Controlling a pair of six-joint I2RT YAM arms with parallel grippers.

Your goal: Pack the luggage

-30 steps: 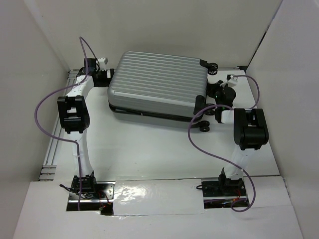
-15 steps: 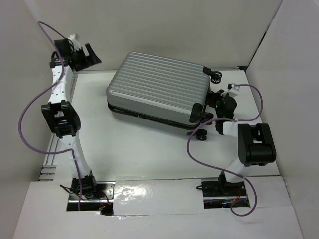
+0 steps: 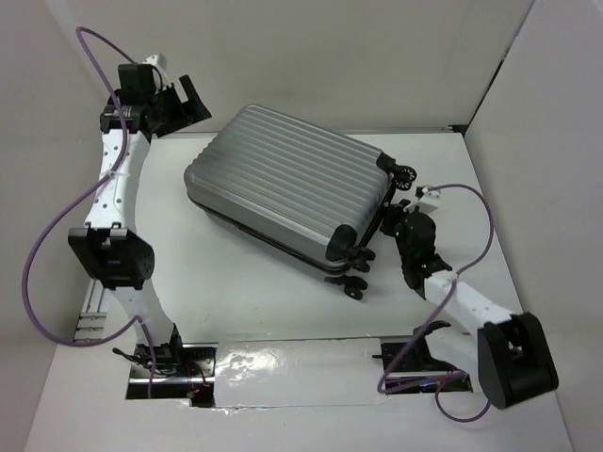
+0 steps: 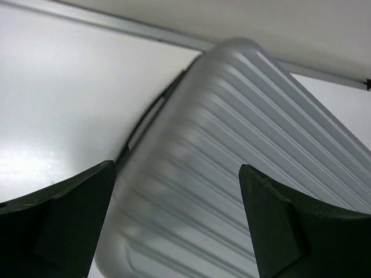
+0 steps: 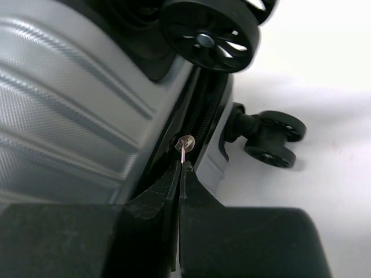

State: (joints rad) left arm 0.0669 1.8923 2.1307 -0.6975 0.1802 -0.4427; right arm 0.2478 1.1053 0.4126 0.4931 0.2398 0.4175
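The luggage (image 3: 283, 188) lies flat and closed on the white table (image 3: 245, 311), its ribbed silver-grey shell facing up. It sits near the middle of the table and is turned at a slant. One end points to the far left corner and the wheeled end points toward the near right.

At the far left, the left arm stands tall with a purple cable (image 3: 42, 235) looping off it. The left gripper (image 3: 191, 108) hangs in the air above the far left corner, apart from the luggage, with its jaws spread wide and nothing between them. In the left wrist view the two dark fingers (image 4: 58, 226) frame the rounded far corner of the shell below them. The picture there is a little blurred. A black handle-like strip (image 4: 148, 119) runs along the shell's left edge.

Across the middle, the ribs run the length of the lid, and a dark seam shows along the near side where the two halves meet.

To the right, black wheels (image 3: 358, 273) stick out from the low end, and another wheel (image 3: 405, 174) sits at the far corner of that end. The right arm lies low over the table and reaches in to this end. The right gripper (image 5: 181, 167) is pressed shut, and its tips pinch the small metal zipper pull (image 5: 185, 142) in the seam just below a big wheel (image 5: 208, 29). A smaller pair of wheels (image 5: 272, 139) rests on the table just to the right.
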